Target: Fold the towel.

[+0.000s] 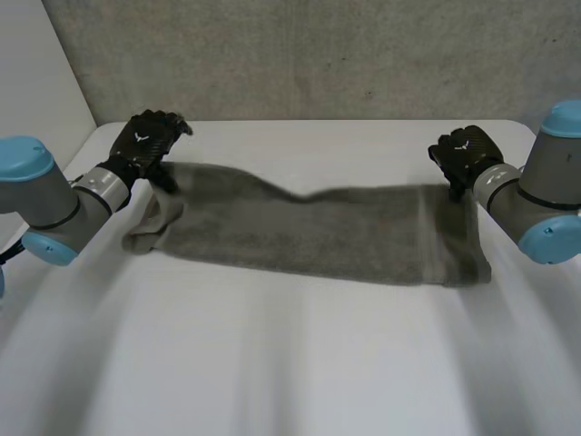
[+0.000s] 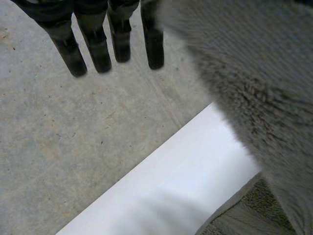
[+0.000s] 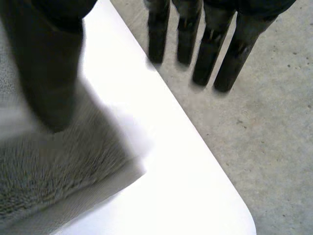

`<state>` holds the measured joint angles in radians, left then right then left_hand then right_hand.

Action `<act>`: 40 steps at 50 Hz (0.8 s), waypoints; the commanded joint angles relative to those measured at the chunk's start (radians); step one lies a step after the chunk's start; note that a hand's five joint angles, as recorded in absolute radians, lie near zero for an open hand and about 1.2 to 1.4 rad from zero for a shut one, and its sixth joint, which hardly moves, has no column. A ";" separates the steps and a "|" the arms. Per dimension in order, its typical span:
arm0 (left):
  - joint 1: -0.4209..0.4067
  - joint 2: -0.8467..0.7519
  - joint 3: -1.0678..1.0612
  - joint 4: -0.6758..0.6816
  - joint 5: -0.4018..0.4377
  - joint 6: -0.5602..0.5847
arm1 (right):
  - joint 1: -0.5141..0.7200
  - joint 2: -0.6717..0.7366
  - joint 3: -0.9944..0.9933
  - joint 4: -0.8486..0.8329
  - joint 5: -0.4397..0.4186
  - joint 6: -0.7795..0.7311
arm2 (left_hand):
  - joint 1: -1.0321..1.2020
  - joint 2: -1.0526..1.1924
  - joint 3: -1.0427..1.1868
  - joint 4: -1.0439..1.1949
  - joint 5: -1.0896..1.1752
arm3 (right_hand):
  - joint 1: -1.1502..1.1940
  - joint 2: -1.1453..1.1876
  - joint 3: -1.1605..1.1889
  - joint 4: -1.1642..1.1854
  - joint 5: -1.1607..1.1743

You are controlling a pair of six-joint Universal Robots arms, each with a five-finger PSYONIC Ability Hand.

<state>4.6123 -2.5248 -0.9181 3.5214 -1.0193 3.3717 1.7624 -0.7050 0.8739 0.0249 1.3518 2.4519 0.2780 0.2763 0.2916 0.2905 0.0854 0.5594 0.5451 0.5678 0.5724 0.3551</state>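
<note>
1. Left hand [image 1: 145,145]: at the far left corner of the towel [image 1: 318,232], back upward, fingers straight and spread, open, its lower side down at the cloth's edge.
2. Seen from the left wrist: fingers [image 2: 100,49] straight and side by side, no curl in them, clear of the cloth, grey speckled floor [image 2: 63,137] beyond their tips. Towel [image 2: 264,98] raised close beside the hand, its fuzzy pile plain to see. Contact between cloth and thumb impossible to tell.
3. Right hand [image 1: 465,153]: at the towel's far right corner, also open, fingers loosely extended.
4. Seen from the right wrist: fingers [image 3: 210,58] straight, reaching past the straight edge of the worktop [image 3: 176,186] and out over the floor [image 3: 264,127]. Thumb [image 3: 46,73] broad and dark, well apart from the fingers, lowered over the towel's [image 3: 44,166] corner. Touching or just above it: cannot tell.
5. Towel: grey terry cloth, a long rectangle, spread from hand to hand across the far half of the white worktop [image 1: 300,363], long side running left to right.
6. Far edge uneven, with a shallow dip near the middle. Near edge fairly straight.
7. Left end rumpled, bunched into a paler raised fold just beside the left hand. Right end raised at the hand, squared off, its near corner beside the right arm.
</note>
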 commanded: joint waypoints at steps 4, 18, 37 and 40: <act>-0.007 0.037 -0.001 -0.002 -0.041 0.000 | 0.009 -0.030 -0.012 -0.060 0.047 0.137 | -0.094 -0.092 -0.107 -0.106 -0.076 | -0.385 -0.371 -0.393 -0.398 -0.355; 0.000 0.202 -0.159 -0.004 -0.030 -0.002 | 0.008 -0.315 0.264 -0.051 0.043 0.223 | -0.094 -0.092 -0.107 -0.106 -0.076 | -0.385 -0.371 -0.393 -0.398 -0.355; 0.029 -0.042 0.114 -0.059 -0.055 0.020 | -0.003 -0.631 0.789 -0.068 -0.077 0.211 | -0.073 -0.072 -0.087 -0.086 -0.055 | -0.385 -0.371 -0.393 -0.398 -0.355; 0.031 -0.052 0.133 -0.099 -0.056 0.020 | -0.005 -0.637 0.795 -0.065 -0.079 0.207 | -0.070 -0.069 -0.084 -0.083 -0.052 | -0.385 -0.371 -0.393 -0.398 -0.355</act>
<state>4.6426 -2.5315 -0.8430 3.4818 -1.0431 3.3851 1.7597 -1.3237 1.6442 -0.0433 1.2776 2.6671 0.2691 0.2633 0.2605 0.2705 0.0637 0.2250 0.2388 0.2422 0.2498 0.0602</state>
